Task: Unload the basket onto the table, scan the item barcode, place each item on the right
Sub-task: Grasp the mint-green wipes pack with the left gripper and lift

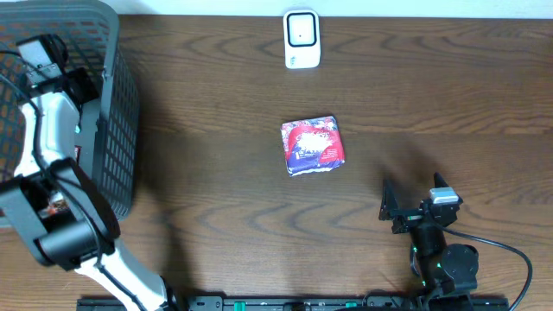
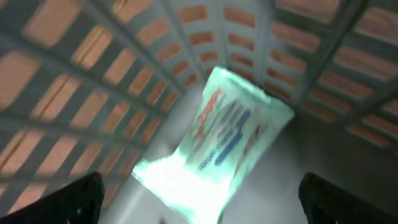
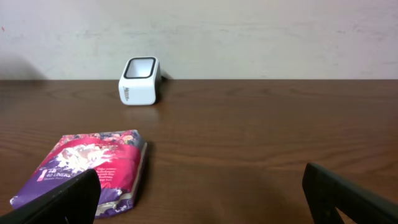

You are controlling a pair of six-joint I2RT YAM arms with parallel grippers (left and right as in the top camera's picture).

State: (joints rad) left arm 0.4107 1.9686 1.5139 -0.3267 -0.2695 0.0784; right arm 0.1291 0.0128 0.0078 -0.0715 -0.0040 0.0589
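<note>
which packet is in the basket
The pale green plastic packet with red and blue print, lying inside the grey mesh basket; the pink-and-purple packet lies out on the brown wooden table.

Overhead: fixed above the table (image 1: 216, 104), looking straight down, far enough to take in the basket (image 1: 117, 112) at left, the scanner (image 1: 301, 39) at the far edge, the red packet (image 1: 313, 145) at centre.
Left wrist: inside the basket, pointing down, close on a pale pack (image 2: 217, 143); blurred.
Right wrist: low over the near right, facing the far wall (image 3: 249, 37); shares scanner and red packet with overhead.
</note>
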